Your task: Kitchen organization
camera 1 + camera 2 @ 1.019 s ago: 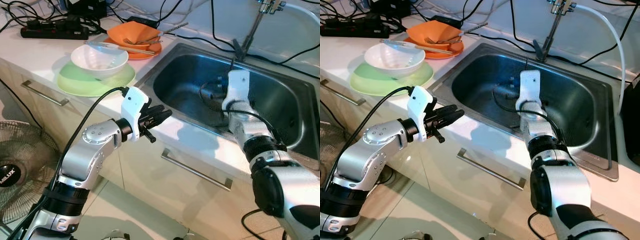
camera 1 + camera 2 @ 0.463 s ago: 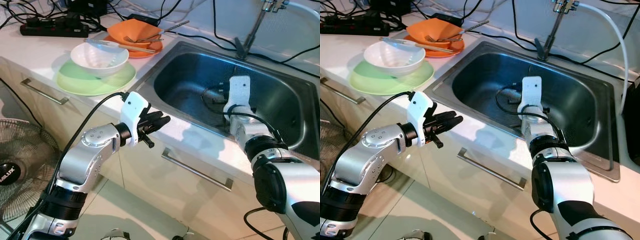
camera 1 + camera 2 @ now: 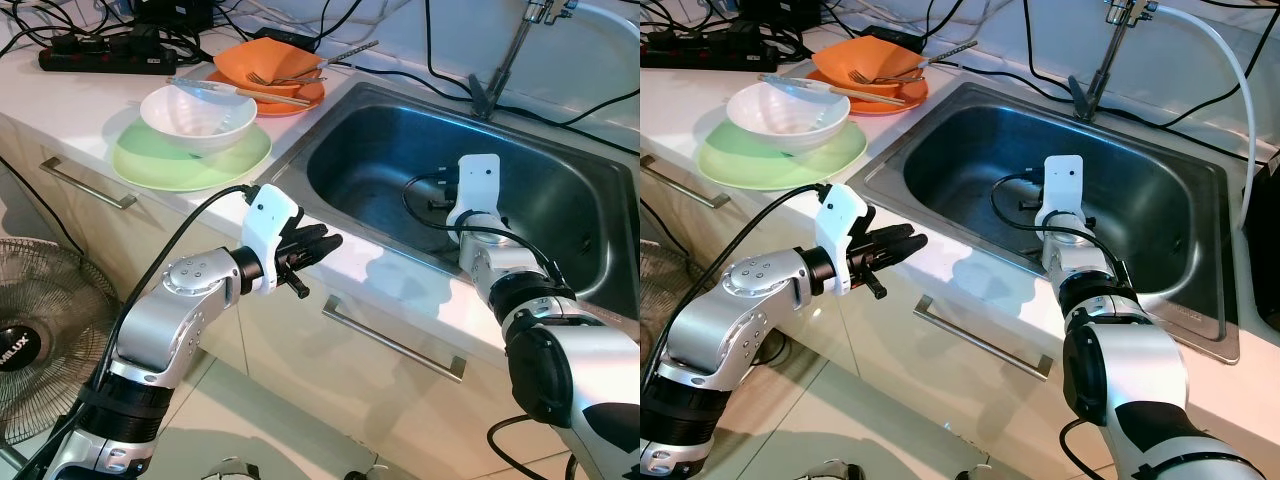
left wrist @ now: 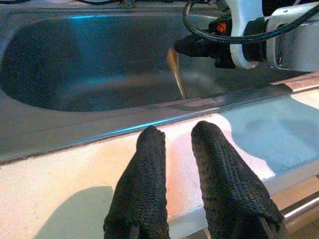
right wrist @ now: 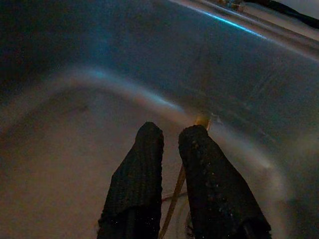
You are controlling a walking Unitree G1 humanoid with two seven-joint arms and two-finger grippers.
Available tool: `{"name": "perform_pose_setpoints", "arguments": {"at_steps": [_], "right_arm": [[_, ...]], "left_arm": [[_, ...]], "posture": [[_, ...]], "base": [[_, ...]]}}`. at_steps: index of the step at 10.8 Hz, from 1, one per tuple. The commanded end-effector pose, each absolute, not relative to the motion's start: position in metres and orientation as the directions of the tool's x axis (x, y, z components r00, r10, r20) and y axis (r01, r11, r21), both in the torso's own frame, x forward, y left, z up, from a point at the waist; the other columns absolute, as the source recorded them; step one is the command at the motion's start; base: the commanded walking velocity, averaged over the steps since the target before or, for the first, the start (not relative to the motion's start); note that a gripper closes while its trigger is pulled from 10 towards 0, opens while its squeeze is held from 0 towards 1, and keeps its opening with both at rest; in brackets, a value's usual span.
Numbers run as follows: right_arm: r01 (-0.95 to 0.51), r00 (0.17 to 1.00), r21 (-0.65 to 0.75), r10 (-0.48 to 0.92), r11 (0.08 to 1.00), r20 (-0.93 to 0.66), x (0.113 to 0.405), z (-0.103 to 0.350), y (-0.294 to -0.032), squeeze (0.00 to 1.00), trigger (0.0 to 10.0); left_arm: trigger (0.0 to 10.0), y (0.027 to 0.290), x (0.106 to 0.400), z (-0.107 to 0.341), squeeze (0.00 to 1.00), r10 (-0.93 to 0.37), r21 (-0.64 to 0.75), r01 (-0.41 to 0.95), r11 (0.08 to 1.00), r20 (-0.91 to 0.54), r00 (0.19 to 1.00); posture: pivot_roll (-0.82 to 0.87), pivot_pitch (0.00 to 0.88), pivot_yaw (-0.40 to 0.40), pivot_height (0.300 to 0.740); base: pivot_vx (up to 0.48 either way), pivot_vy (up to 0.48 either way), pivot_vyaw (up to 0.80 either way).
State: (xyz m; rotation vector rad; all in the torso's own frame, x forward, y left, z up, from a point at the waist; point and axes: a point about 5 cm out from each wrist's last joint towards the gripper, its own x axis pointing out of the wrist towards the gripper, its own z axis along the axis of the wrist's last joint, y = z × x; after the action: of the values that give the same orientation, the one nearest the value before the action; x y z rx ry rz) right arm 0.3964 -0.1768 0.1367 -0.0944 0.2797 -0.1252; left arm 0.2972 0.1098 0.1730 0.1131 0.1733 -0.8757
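My right gripper (image 5: 169, 132) is down inside the steel sink (image 3: 380, 140), fingers slightly apart and empty, with a thin tan stick slanting beyond them. Its white wrist mount (image 3: 476, 185) hides the fingers from the head views. My left gripper (image 3: 322, 241) hovers just above the counter's front edge, left of the sink, fingers together and holding nothing. On the counter at the left, a white bowl (image 3: 197, 118) sits on a green plate (image 3: 190, 165), with chopsticks (image 3: 240, 92) laid across it. Behind it an orange bowl and plate (image 3: 270, 65) hold a fork (image 3: 285, 78).
The faucet (image 3: 510, 55) rises behind the sink, with black cables trailing along the wall. A black power strip (image 3: 100, 62) lies at the back left of the counter. Drawer handles (image 3: 395, 345) run below the counter edge, and a floor fan (image 3: 30, 320) stands at lower left.
My right gripper has sunk a little lower inside the sink. My left gripper has sunk slightly along the counter edge.
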Motion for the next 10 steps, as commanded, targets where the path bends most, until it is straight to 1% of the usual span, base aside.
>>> {"name": "perform_pose_setpoints", "arguments": {"at_steps": [1, 3, 4, 5, 6, 7, 8, 9, 10], "right_arm": [[0.112, 0.945, -0.109, -0.140, 0.988, -0.296, 0.394, 0.130, -0.178, 0.00, 10.0], [0.090, 0.956, -0.143, -0.126, 0.986, -0.265, 0.395, 0.133, -0.175, 0.00, 10.0], [0.079, 0.980, -0.163, -0.107, 0.983, -0.168, 0.400, 0.149, -0.170, 0.00, 10.0], [0.053, 0.999, -0.168, -0.051, 0.984, 0.012, 0.406, 0.178, -0.161, 0.00, 10.0], [0.026, 0.995, -0.175, -0.010, 0.984, 0.095, 0.405, 0.188, -0.156, 0.00, 10.0], [-0.020, 0.969, -0.207, 0.070, 0.978, 0.238, 0.396, 0.202, -0.146, 0.00, 10.0], [-0.025, 0.953, -0.174, 0.076, 0.984, 0.294, 0.387, 0.204, -0.142, 0.00, 10.0], [-0.019, 0.950, -0.140, 0.061, 0.990, 0.307, 0.377, 0.197, -0.138, 0.00, 10.0], [-0.015, 0.957, -0.104, 0.045, 0.994, 0.287, 0.367, 0.184, -0.133, 0.00, 10.0]], "left_arm": [[10.0, 0.104, 0.292, 0.172, 0.00, -0.774, 0.028, 0.794, 0.607, -0.206, 0.599], [10.0, 0.104, 0.292, 0.172, 0.00, -0.774, 0.029, 0.794, 0.607, -0.204, 0.599], [10.0, 0.102, 0.293, 0.173, 0.00, -0.771, 0.037, 0.790, 0.612, -0.192, 0.607], [10.0, 0.100, 0.297, 0.178, 0.00, -0.745, 0.052, 0.756, 0.652, -0.138, 0.652], [10.0, 0.100, 0.300, 0.181, 0.00, -0.728, 0.055, 0.735, 0.676, -0.109, 0.677], [10.0, 0.099, 0.307, 0.188, 0.00, -0.691, 0.059, 0.693, 0.718, -0.049, 0.721], [10.0, 0.102, 0.311, 0.193, 0.00, -0.643, 0.070, 0.642, 0.764, 0.004, 0.765], [10.0, 0.107, 0.318, 0.199, 0.00, -0.561, 0.119, 0.553, 0.825, 0.044, 0.827], [10.0, 0.116, 0.330, 0.208, 0.00, -0.461, 0.172, 0.444, 0.880, 0.081, 0.884]], "posture": [[0.00, 0.077, -0.100, 0.740], [0.00, 0.077, -0.100, 0.740], [0.00, 0.075, -0.099, 0.740], [0.00, 0.073, -0.099, 0.740], [-0.02, 0.066, -0.098, 0.740], [-0.03, 0.063, -0.096, 0.740], [-0.04, 0.059, -0.093, 0.740], [-0.05, 0.054, -0.090, 0.740], [-0.05, 0.054, -0.090, 0.740]], "base": [[0.000, 0.000, 0.00], [0.000, 0.000, 0.00], [0.000, 0.000, 0.00], [0.000, 0.000, 0.00], [0.000, 0.000, 0.00], [0.000, 0.000, 0.00], [0.000, 0.000, 0.00], [0.000, 0.000, 0.00], [0.000, 0.000, 0.00]]}}
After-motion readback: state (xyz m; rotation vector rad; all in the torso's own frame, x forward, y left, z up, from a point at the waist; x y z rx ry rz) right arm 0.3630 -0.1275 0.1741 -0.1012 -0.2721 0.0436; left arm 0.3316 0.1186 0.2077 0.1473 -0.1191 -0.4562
